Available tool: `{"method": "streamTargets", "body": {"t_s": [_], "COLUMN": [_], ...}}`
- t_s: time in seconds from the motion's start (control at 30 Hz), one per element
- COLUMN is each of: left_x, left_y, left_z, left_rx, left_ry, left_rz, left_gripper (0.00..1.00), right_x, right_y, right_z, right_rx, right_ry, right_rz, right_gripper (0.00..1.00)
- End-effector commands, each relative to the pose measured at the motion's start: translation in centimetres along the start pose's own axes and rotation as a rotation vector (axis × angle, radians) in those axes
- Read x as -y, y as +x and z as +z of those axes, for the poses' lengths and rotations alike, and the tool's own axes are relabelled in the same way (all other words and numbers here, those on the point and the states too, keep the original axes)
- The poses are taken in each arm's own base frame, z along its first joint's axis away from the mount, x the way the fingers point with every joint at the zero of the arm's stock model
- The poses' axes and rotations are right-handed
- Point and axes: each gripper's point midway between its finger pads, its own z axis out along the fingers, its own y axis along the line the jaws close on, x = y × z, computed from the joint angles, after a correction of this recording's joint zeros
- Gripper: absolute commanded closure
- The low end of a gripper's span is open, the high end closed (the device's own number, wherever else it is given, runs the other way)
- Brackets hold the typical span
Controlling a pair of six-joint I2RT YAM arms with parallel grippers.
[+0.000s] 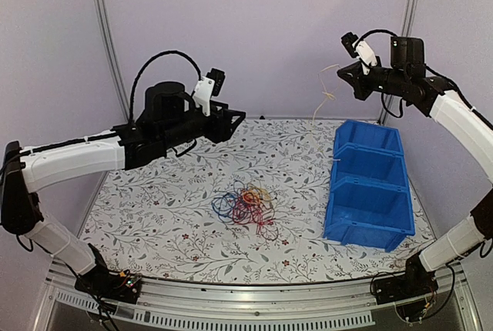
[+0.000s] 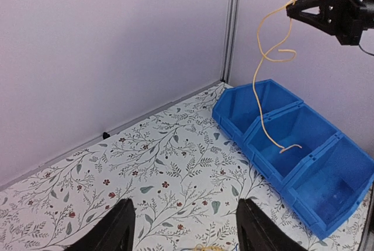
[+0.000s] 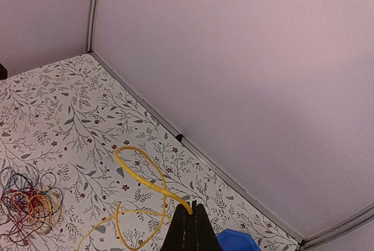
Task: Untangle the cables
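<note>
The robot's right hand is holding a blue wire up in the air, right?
Not quite. The wire is yellow, not blue. The left wrist view shows it best: the right gripper is pinching the top end and holding the yellow wire up in the air.

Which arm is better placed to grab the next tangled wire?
Left. Left claw is open, empty, nearer the red wire clump; right claw is shut on a thin yellow wire, high near blue plastic bins.
</note>
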Motion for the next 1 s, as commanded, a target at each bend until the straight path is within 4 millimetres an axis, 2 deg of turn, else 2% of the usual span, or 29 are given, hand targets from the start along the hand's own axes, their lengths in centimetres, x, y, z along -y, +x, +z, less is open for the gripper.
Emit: {"method": "streamTargets", "body": {"t_s": [0.0,0.17,0.23,0.37,0.53,0.67,0.8,0.93,0.97], "left_x": [-2.1,-4.8,-5.0,-4.9,-4.8,-4.8,-4.8,-4.8,-4.8], "left_y": [3.8,6.6,6.6,5.8,4.9,4.4,4.2,4.2,4.2], "left_z": [1.6,1.8,1.7,1.1,0.2,-0.1,-0.3,-0.4,-0.4], "left_rx": [-0.105,-0.144,-0.154,-0.142,-0.117,-0.106,-0.101,-0.101,-0.101], "left_ry": [-0.077,-0.105,-0.089,-0.082,-0.075,-0.078,-0.079,-0.079,-0.080], "left_rz": [0.078,0.014,-0.004,0.004,-0.002,-0.001,-0.001,-0.003,-0.003], "left_gripper": [0.40,0.40,0.41,0.41,0.41,0.41,0.41,0.41,0.41], "right_x": [4.3,8.6,10.3,12.4,13.9,14.2,14.5,14.4,14.3], "right_y": [0.1,3.4,4.8,8.4,14.7,19.1,22.1,24.1,24.6], "right_z": [-1.8,-2.4,-2.5,-1.8,-0.8,-0.3,-0.2,0.2,0.4], "right_rx": [0.039,-0.018,-0.041,-0.098,-0.200,-0.277,-0.336,-0.381,-0.394], "right_ry": [0.100,0.184,0.217,0.247,0.254,0.251,0.267,0.267,0.261], "right_rz": [0.041,0.084,0.103,0.143,0.218,0.273,0.309,0.328,0.334], "right_gripper": [1.00,1.00,1.00,1.00,1.00,1.00,1.00,1.00,0.97]}}
